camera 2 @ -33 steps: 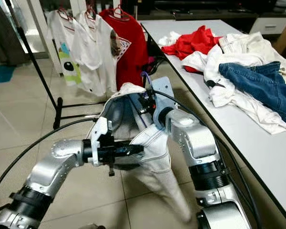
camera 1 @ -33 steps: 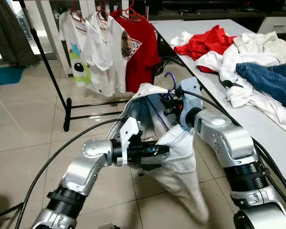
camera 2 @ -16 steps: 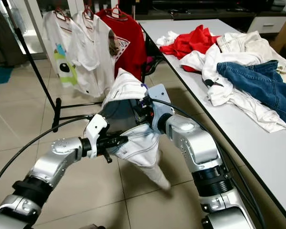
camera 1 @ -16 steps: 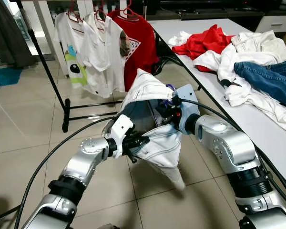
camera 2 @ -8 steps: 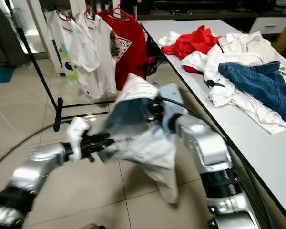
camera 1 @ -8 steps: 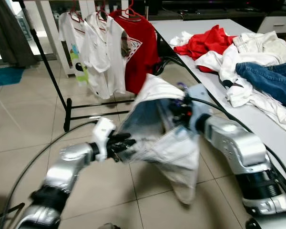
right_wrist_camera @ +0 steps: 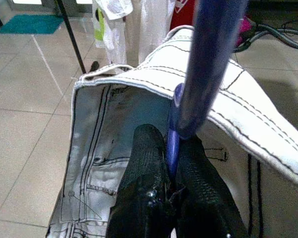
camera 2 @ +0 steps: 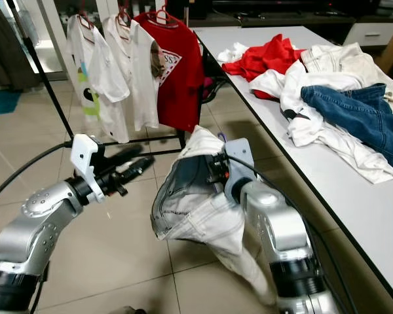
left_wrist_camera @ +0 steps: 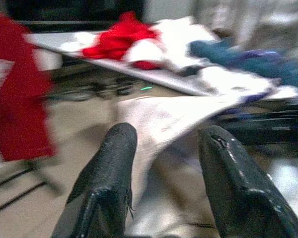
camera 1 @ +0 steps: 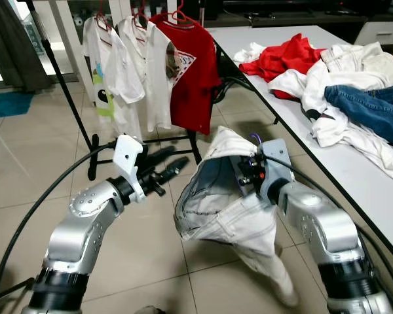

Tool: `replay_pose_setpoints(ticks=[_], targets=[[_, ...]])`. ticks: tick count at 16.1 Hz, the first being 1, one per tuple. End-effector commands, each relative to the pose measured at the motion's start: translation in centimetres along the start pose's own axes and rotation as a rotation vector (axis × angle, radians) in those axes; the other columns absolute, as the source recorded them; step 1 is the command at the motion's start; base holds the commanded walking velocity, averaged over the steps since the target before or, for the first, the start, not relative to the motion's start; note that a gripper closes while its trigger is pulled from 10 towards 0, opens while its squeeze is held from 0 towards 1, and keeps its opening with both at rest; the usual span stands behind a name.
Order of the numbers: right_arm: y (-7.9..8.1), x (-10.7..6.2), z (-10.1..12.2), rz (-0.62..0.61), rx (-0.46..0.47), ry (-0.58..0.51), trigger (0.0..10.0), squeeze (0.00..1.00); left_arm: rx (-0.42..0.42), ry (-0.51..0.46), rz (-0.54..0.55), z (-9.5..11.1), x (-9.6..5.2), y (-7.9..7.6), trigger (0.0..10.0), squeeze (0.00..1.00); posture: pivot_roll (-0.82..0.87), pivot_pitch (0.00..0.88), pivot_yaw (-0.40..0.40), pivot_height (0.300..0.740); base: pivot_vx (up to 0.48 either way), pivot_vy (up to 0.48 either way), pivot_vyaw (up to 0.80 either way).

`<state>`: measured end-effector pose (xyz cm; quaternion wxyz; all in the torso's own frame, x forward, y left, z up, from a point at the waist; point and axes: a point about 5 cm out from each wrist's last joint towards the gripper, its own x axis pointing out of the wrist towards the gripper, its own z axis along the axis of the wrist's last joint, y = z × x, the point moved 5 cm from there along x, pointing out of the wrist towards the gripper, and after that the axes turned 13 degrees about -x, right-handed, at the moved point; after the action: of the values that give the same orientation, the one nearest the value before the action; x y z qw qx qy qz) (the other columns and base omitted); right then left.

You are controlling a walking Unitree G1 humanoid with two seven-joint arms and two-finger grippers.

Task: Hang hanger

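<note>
My right gripper (right_wrist_camera: 172, 145) is shut on the stem of a purple hanger (right_wrist_camera: 208, 59). A pair of white jeans (camera 1: 223, 206) hangs from it over the floor, waistband gaping open, one leg dangling above the tiles. The hanger's hook (camera 1: 255, 139) pokes up just above the right gripper (camera 1: 246, 171). My left gripper (camera 1: 169, 167) is open and holds nothing, a short way left of the jeans and pointing at the foot of the rack; its two fingers (left_wrist_camera: 114, 163) stand well apart. The clothes rack (camera 1: 67, 95) stands at the back left with a red shirt (camera 1: 195, 72) and white shirts (camera 1: 134, 72) on hangers.
A long white table (camera 1: 357, 180) runs along the right, piled with a red garment (camera 1: 281, 57), white clothes (camera 1: 327, 85) and blue jeans (camera 1: 373, 104). The rack's black foot (camera 1: 92, 171) and cables (camera 1: 26, 209) lie on the tiled floor.
My left gripper has let go of the jeans and drawn back to the left, now open. The jeans sagged lower and hang from the right gripper alone.
</note>
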<state>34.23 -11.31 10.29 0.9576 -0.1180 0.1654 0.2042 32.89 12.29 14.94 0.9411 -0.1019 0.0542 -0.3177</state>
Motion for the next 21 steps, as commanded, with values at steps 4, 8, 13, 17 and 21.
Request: replay_pose_setpoints(ticks=[4,8,13,17,21], targets=[[-0.4,-1.5,0.0,-0.103,-0.045,-0.091,10.0,0.00,-0.002,-0.055,0.339,0.4,-1.6,3.4,10.0,0.00,-0.10,0.000,0.006,0.740,0.000,0.000,0.00],[-1.8,-2.1,-1.5,-0.190,-0.011,-0.079,10.0,0.00,-0.001,-0.035,0.375,-0.6,-1.4,3.0,10.0,0.00,-0.09,0.000,-0.002,0.740,0.214,0.000,0.20],[-0.9,-1.2,-0.3,-0.185,-0.018,-0.130,10.0,0.00,-0.004,-0.016,0.384,-0.9,-1.2,2.6,10.0,0.00,-0.07,0.000,-0.011,0.740,0.316,0.000,0.48],[-0.7,-1.3,-0.5,-0.179,-0.035,-0.133,10.0,0.00,-0.028,-0.024,0.384,-0.8,-1.2,2.3,10.0,0.00,-0.08,0.000,-0.010,0.740,0.322,0.000,0.00],[0.5,-1.1,-0.2,-0.139,-0.024,-0.142,10.0,0.00,-0.033,-0.007,0.376,-1.3,-1.5,1.6,10.0,0.00,-0.07,0.000,-0.020,0.740,0.325,0.000,0.60]])
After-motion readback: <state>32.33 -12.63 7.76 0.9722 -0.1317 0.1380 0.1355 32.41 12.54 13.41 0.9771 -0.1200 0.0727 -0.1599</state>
